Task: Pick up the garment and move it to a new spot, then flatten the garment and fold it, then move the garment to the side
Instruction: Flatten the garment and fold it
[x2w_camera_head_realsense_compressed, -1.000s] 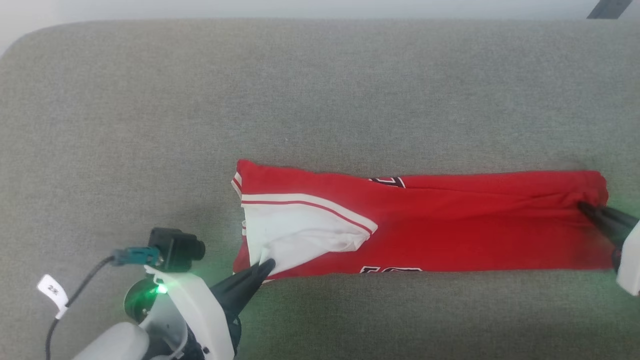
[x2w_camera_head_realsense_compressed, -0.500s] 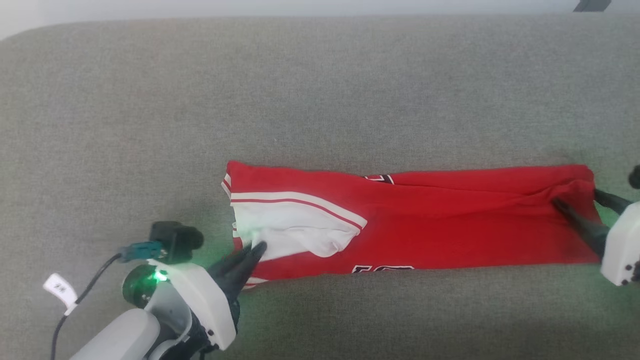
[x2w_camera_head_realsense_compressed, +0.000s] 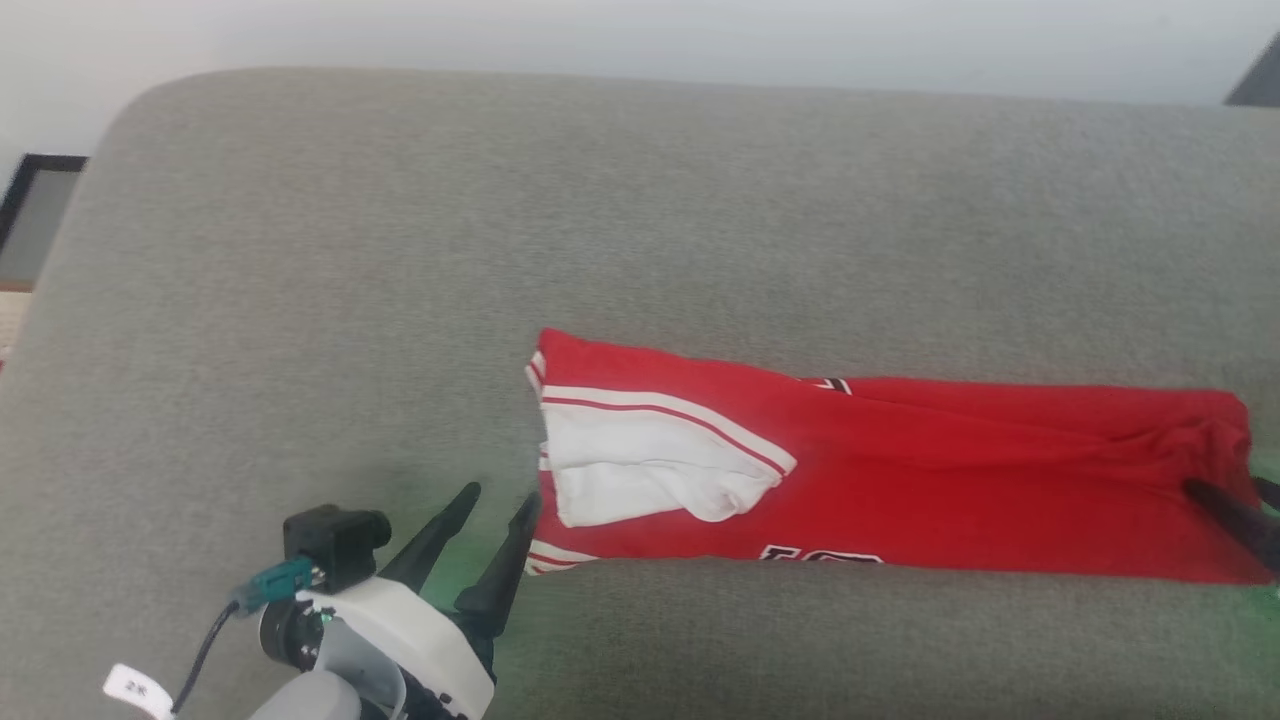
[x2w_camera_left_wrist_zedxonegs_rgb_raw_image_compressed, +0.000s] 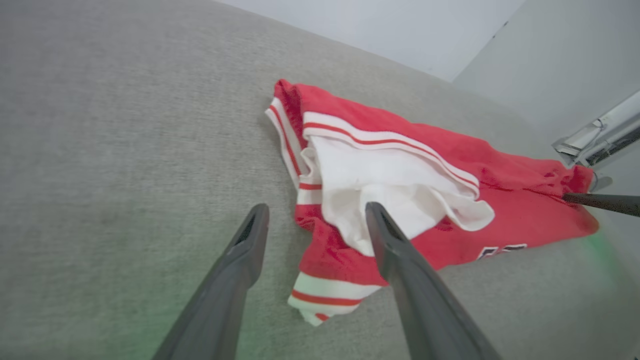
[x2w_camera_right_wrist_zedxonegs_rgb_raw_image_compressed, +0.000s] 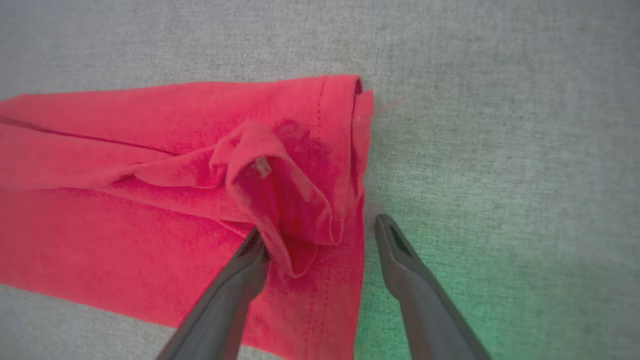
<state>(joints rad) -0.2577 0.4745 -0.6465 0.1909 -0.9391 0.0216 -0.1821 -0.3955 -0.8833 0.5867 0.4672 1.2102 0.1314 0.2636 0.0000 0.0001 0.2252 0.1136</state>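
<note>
1. Head view: garment lies as a long red band across the grey cushion, white sleeve at its left end. The left gripper stands open just beside that end, gripping nothing. The right gripper is at the far right end, half cut off by the frame. The lengthwise fold looks done, so I'd judge an end-to-end fold comes next.

2. Left wrist view: left gripper, jaws spread and empty, one finger over bare cushion and the other by the sleeve. This view shows what the head view flattens: the garment is stacked in loose layers here, with a striped corner sticking out below. A good grip should pinch all the layers, not just the white flap.

3. Right wrist view: right gripper is open and empty, one finger against the cloth and the other over cushion beside the hem. Up close the garment shows a puckered flap at the hem. It looks worth smoothing first, or the fold will trap a lump.
</note>
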